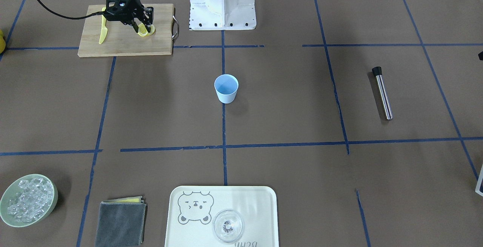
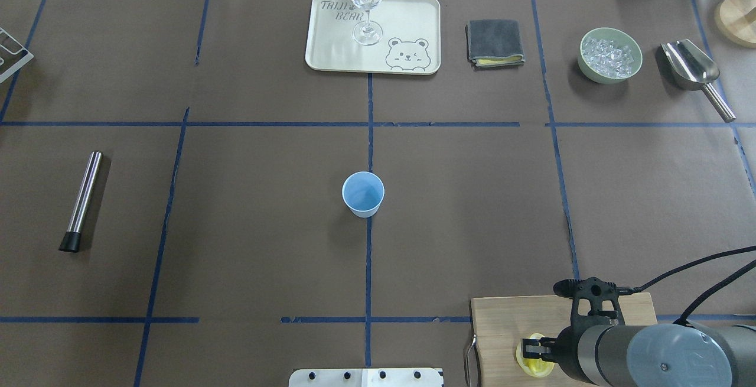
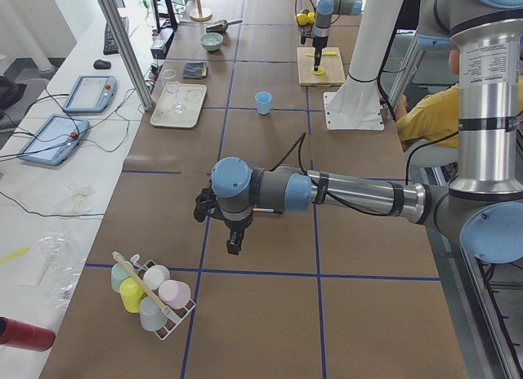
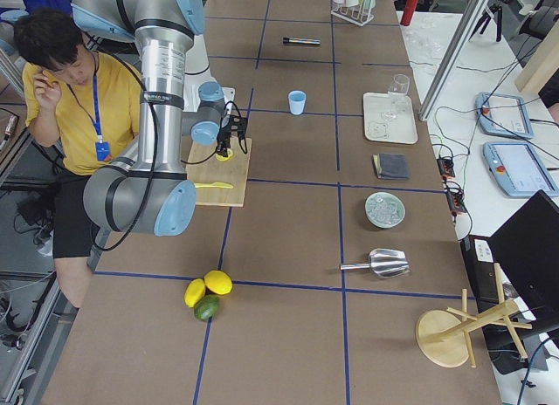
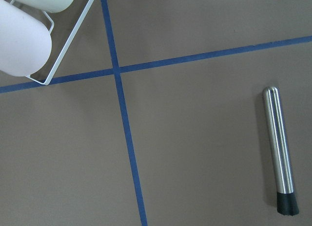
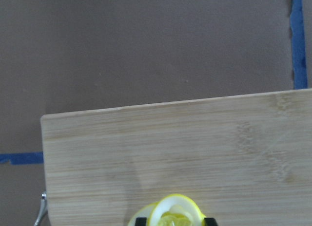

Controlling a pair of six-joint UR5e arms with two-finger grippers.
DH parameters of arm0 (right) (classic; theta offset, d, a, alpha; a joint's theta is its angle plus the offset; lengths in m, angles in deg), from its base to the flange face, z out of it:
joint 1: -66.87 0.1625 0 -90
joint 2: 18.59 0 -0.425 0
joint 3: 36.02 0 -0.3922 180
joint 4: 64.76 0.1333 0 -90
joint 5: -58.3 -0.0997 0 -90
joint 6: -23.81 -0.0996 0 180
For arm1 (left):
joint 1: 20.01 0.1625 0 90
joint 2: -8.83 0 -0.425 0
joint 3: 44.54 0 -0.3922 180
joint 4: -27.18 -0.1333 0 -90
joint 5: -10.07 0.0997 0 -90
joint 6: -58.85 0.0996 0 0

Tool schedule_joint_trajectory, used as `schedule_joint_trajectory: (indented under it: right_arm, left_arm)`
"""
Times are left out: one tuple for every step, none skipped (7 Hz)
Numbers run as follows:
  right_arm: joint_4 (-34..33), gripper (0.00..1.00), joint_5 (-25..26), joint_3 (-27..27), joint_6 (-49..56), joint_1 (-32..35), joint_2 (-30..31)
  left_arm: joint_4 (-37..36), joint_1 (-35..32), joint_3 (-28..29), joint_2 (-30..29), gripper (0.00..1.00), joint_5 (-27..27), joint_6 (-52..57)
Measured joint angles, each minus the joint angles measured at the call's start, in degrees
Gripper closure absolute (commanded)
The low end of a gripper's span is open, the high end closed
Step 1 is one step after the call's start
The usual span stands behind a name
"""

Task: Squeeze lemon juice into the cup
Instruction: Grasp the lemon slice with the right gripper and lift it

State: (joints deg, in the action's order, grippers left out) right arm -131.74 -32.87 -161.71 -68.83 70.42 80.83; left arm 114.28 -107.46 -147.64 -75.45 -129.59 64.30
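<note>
We want a firm pinch that does not crush the small pale yellow lemon piece (image 6: 174, 212) on the wooden cutting board (image 1: 124, 44) at near right. Then we lift it towards the light blue tapered cup (image 2: 362, 193) farther out, mid-table. Our right gripper (image 1: 142, 27) has its jaws narrowly apart, grasping the lemon piece; the left gripper (image 3: 232, 247) is empty, but whether it is open or closed we cannot tell.

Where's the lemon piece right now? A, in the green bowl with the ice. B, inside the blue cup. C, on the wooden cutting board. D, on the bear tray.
C: the lemon lies on the cutting board, between the jaws of the right gripper, while the cup stands empty mid-table.
</note>
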Motion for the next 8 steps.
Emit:
schedule_joint_trajectory:
  right_arm:
    - [0.00, 0.53, -0.08, -0.33, 0.00, 0.20, 0.23]
    - [0.01, 0.52, -0.17, -0.92, 0.00, 0.45, 0.47]
    - [0.01, 0.52, -0.23, -1.85, 0.00, 0.63, 0.95]
    - [0.01, 0.52, -0.28, -2.90, 0.00, 0.78, 1.56]
    - [0.01, 0.52, -0.33, -3.92, 0.00, 0.99, 2.05]
    - [0.01, 0.52, -0.37, -4.97, 0.00, 1.54, 2.23]
    - [0.01, 0.51, -0.68, -5.84, 0.00, 2.75, 2.02]
    - [0.01, 0.51, -1.76, -6.18, 0.02, 4.68, 0.73]
  left_arm:
    - [0.00, 0.00, 0.04, -0.01, 0.00, 0.00, 0.00]
    - [0.00, 0.00, 0.05, 0.00, 0.00, 0.00, 0.00]
    - [0.00, 0.00, 0.03, 0.02, 0.00, 0.00, 0.00]
    - [0.00, 0.00, 0.02, 0.03, 0.00, 0.00, 0.00]
    - [0.00, 0.00, 0.01, 0.05, 0.00, 0.00, 0.02]
    - [0.00, 0.00, 0.01, 0.07, 0.00, 0.00, 0.05]
    - [0.00, 0.00, 0.01, 0.07, 0.00, 0.00, 0.06]
    - [0.00, 0.00, 0.01, 0.06, 0.00, 0.00, 0.05]
